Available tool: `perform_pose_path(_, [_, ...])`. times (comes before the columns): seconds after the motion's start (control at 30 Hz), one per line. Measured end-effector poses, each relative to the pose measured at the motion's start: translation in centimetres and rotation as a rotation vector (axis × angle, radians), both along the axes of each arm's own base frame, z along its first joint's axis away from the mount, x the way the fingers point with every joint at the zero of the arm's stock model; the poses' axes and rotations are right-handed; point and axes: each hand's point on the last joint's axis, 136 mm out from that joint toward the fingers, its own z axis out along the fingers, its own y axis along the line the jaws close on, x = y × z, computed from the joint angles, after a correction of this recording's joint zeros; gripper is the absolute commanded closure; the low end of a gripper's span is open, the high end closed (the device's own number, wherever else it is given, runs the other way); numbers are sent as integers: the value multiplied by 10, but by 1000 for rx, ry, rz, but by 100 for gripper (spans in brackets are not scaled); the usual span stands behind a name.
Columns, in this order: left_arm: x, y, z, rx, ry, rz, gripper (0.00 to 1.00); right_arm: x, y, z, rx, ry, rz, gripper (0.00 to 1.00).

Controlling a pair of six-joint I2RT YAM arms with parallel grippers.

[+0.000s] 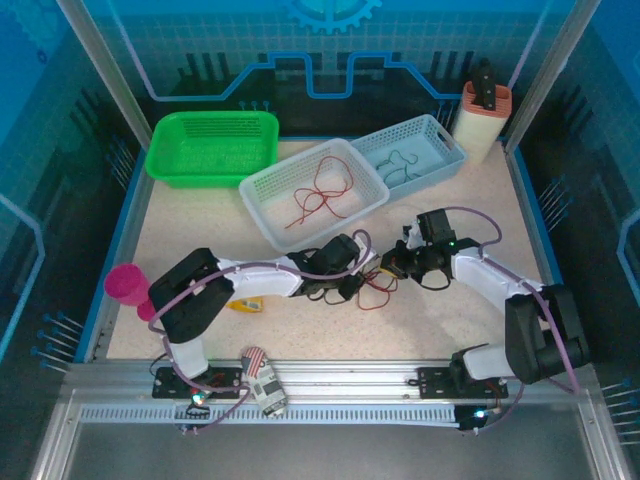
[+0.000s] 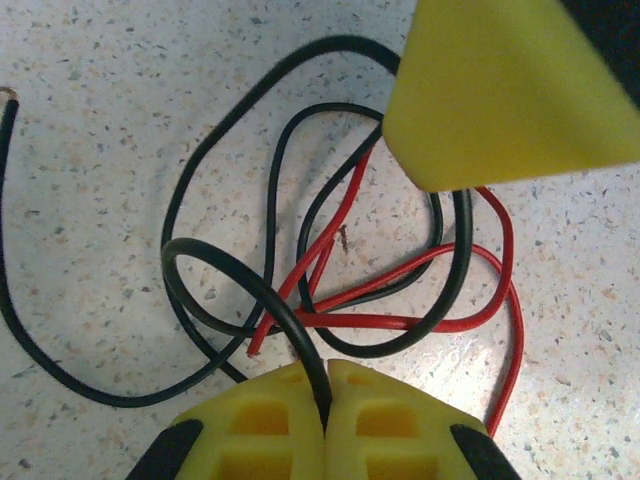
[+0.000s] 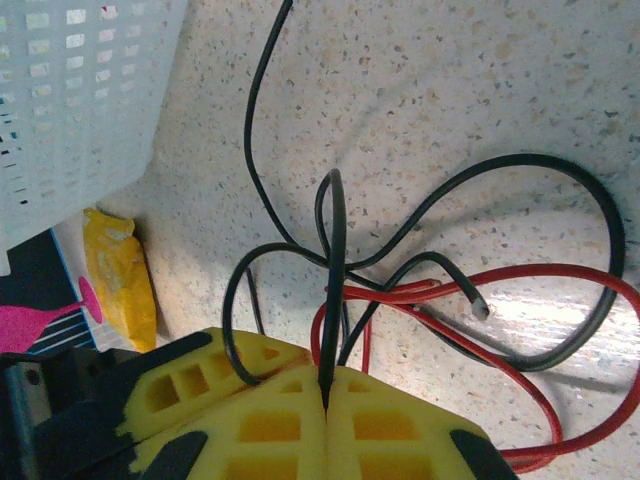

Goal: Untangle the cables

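Observation:
A tangle of thin cables, red (image 2: 400,322) and black (image 2: 190,180), lies on the speckled table (image 1: 480,215) between my two grippers. In the top view the same tangle (image 1: 376,292) sits at the table's middle. My left gripper (image 2: 325,372) is shut on a black strand that loops up from the pile. My right gripper (image 3: 328,385) is shut on another black strand (image 3: 336,260), which stands upright out of its jaws. A red loop (image 3: 560,272) lies to its right. The two grippers, left (image 1: 352,285) and right (image 1: 390,265), are almost touching; the right one's yellow finger (image 2: 500,90) shows in the left wrist view.
Behind the tangle stand a white basket (image 1: 262,190) holding red cables (image 1: 322,195), a pale blue basket (image 1: 452,150) with a dark cable (image 1: 400,165), and a green basket (image 1: 212,148). A pink cup (image 1: 127,283) and a yellow item (image 1: 248,305) lie left; a beige container (image 1: 482,122) stands back right.

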Motion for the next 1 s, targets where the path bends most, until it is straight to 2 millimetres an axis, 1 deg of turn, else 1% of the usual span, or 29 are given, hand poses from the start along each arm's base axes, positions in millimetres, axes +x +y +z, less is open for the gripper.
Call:
perform_pose_path(0.13, [-5,6,9,3,12,4,100,0,-3,2,-13,-2,0,100])
perform_pose_path(0.23, [-19,18,12,-9,40,13,100,7,-7,7,-18,-21,-12,100])
perform_pose_path(0.3, [-30,29,6,-6,72,25,100,14,-14,12,-22,-35,-33,100])
perform_pose_path(0.43, [-53,57,-14,33,144,61,100,30,-27,23,-31,-75,-75,100])
perform_pose_path(0.5, [-60,67,-16,47,159,67,100,37,-36,25,-44,-88,-103,100])
perform_pose_path(0.57, [-62,70,-11,44,156,72,100,41,-47,24,-61,-91,-134,100])
perform_pose_path(0.67, [-61,70,-2,27,139,73,100,46,-62,22,-85,-90,-182,100])
perform_pose_path(0.77, [-62,71,0,25,144,80,100,50,-77,21,-104,-90,-228,100])
perform_pose_path(0.9, [-65,76,1,28,148,87,100,52,-84,20,-115,-91,-250,100])
perform_pose_path(0.93, [-66,77,1,27,148,87,100,52,-84,20,-115,-91,-250,98])
perform_pose_path(1.0, [-66,77,2,25,146,87,100,52,-84,20,-115,-91,-249,75])
